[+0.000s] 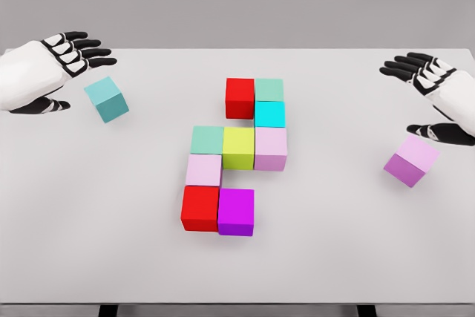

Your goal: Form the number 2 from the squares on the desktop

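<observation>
Several coloured cubes form a stepped figure mid-table: a red cube (pixel 240 97) and a mint cube (pixel 269 90) on top, a cyan cube (pixel 269 114) below, then a green cube (pixel 207 140), a yellow-green cube (pixel 239 148) and a pale pink cube (pixel 271 148). Under them sit a light pink cube (pixel 204 170), a second red cube (pixel 200 208) and a magenta cube (pixel 236 211). A loose teal cube (pixel 107 99) lies just right of my open left hand (pixel 73 72). A loose purple cube (pixel 411 160) rests below my open right hand (pixel 423 98).
The white table (pixel 96 243) has its front edge near the bottom of the picture. A grey wall stands behind its far edge.
</observation>
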Action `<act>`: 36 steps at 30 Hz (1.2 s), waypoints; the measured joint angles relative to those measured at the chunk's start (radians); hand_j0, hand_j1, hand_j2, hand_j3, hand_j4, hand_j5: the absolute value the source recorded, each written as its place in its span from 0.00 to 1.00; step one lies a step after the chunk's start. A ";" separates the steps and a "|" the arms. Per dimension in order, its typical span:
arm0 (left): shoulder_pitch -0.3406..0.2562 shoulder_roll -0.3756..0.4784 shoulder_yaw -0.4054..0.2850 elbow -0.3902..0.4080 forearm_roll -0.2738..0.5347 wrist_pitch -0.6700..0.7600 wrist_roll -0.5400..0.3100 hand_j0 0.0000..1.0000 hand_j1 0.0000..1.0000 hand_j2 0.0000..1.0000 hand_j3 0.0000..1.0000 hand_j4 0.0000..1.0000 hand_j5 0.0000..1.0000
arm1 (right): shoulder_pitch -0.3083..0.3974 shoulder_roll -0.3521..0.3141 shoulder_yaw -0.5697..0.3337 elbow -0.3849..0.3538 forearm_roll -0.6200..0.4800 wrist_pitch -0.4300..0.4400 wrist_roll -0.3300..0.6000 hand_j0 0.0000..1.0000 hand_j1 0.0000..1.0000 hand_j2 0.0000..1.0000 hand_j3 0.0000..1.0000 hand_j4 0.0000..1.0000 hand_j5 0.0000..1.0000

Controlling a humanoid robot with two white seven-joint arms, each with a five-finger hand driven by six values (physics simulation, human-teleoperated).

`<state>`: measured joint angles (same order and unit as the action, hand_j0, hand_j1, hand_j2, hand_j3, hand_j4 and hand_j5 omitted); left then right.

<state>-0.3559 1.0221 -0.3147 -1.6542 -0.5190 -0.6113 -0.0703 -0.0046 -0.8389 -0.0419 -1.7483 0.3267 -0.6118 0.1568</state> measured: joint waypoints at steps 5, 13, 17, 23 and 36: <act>-0.005 -0.001 0.000 0.013 0.003 0.000 0.001 1.00 1.00 1.00 1.00 1.00 1.00 | 0.000 0.006 -0.005 0.000 0.001 0.000 0.000 1.00 1.00 1.00 1.00 1.00 1.00; -0.047 -0.019 -0.020 0.066 0.000 0.000 -0.020 1.00 1.00 1.00 1.00 1.00 1.00 | 0.006 0.034 -0.081 -0.011 -0.016 0.000 0.040 1.00 1.00 1.00 1.00 1.00 1.00; -0.164 -0.055 -0.118 0.144 -0.004 0.000 -0.070 1.00 1.00 1.00 1.00 1.00 1.00 | 0.006 0.045 -0.116 -0.015 -0.022 0.000 0.081 1.00 1.00 1.00 1.00 1.00 1.00; -0.245 -0.111 -0.221 0.238 -0.059 0.000 -0.112 1.00 1.00 1.00 1.00 1.00 1.00 | 0.002 -0.032 -0.119 -0.017 -0.037 0.000 0.096 1.00 1.00 1.00 1.00 1.00 1.00; -0.365 -0.172 -0.318 0.351 -0.174 -0.001 -0.143 1.00 1.00 1.00 1.00 1.00 1.00 | -0.020 -0.240 -0.017 -0.017 -0.038 -0.001 0.237 1.00 1.00 1.00 1.00 1.00 1.00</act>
<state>-0.7210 0.8506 -0.6331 -1.3029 -0.6929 -0.6118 -0.2132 -0.0245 -1.0791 -0.0592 -1.7657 0.2883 -0.6129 0.3938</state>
